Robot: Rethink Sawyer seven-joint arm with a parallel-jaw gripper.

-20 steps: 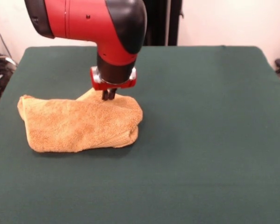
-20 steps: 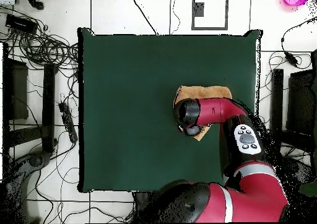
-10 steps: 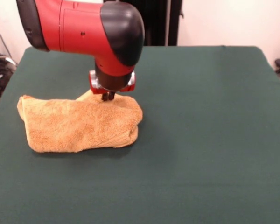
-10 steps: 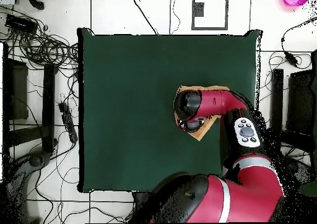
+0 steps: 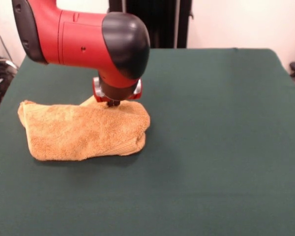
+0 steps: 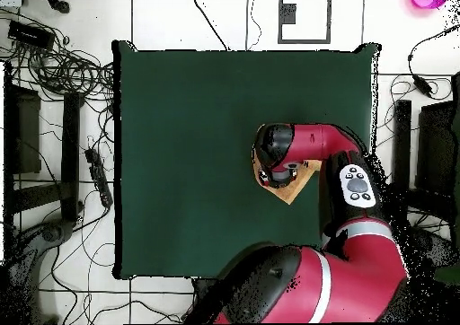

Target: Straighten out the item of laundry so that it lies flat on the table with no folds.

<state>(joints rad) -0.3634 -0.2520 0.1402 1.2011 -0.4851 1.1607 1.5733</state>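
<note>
While the towel [image 5: 83, 130] sits folded in a thick bundle near the table's [image 5: 221, 147] left edge in the front view, roughly midway between the far and near edges, the gripper [image 5: 112, 103] is down on top of it. The tips press into the bundle's far right part, beside a small flap that sticks out toward the far edge. Only a short dark stub shows under the red wrist plate, so whether the claw is spread or pinched, or has cloth in it, cannot be told. Bundle has stacked layers at its right end, a rounded left end, and is not flat. In the overhead view the arm [image 6: 310, 151] covers most of the towel [image 6: 289, 194]; only a corner peeks out, just right of the table's centre there.
</note>
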